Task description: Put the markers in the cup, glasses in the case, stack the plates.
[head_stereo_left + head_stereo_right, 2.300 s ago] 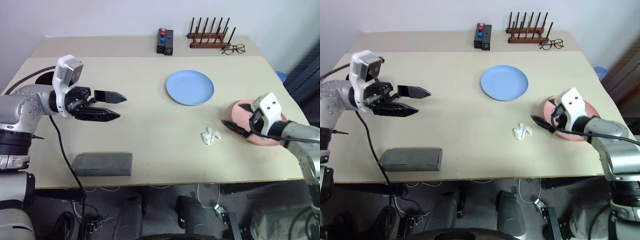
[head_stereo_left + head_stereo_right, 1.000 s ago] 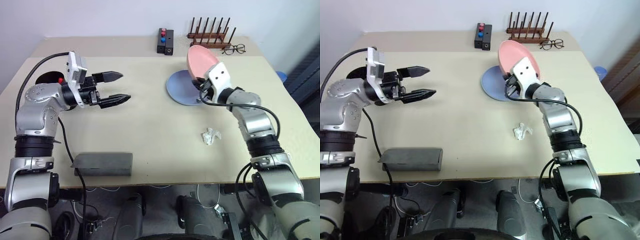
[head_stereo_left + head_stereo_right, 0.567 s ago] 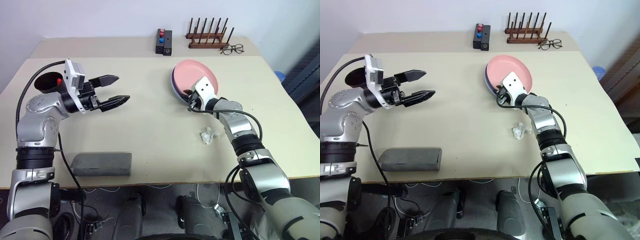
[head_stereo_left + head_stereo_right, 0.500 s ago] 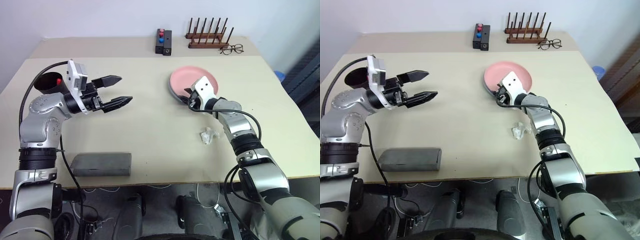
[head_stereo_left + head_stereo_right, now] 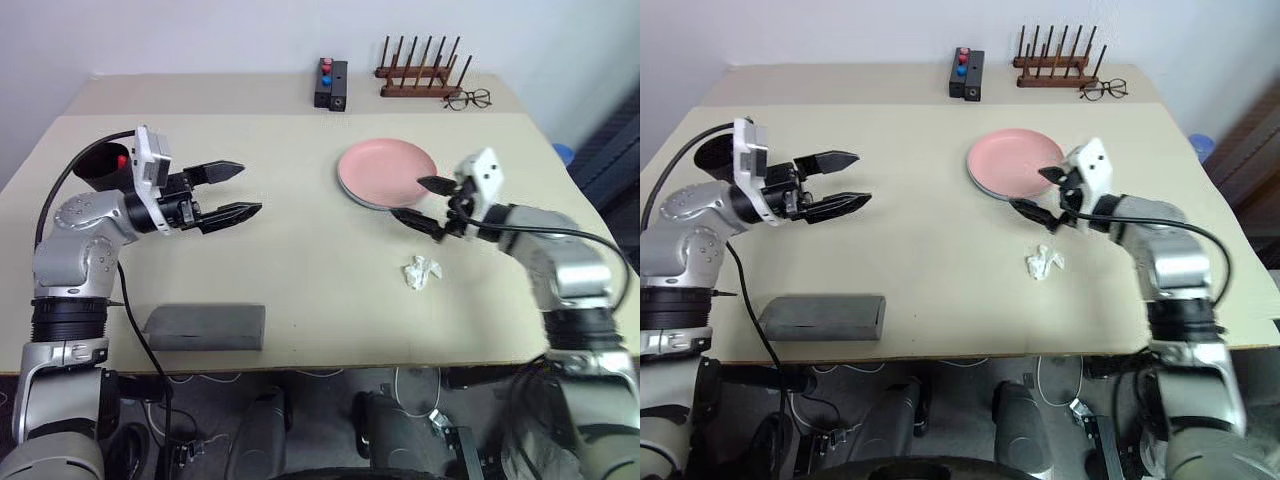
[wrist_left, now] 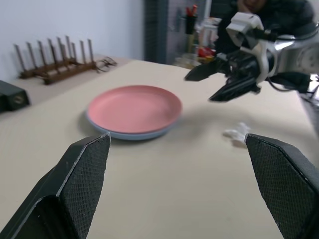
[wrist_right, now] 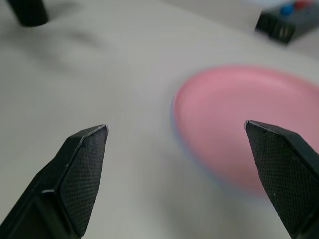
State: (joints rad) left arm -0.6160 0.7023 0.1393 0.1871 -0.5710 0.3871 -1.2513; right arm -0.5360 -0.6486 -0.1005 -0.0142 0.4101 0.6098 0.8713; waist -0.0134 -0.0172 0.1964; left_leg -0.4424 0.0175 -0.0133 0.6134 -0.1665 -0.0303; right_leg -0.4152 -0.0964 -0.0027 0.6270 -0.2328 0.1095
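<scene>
A beige table stands before a white wall. In the head view the pink plate lies on the blue plate, the grey case lies closed near the front edge, and the black cup stands far left. The left gripper is spread wide and empty.

In the left wrist view the right gripper is also spread, holding nothing, just beside the plates.

In the right wrist view the pink plate lies ahead.
</scene>
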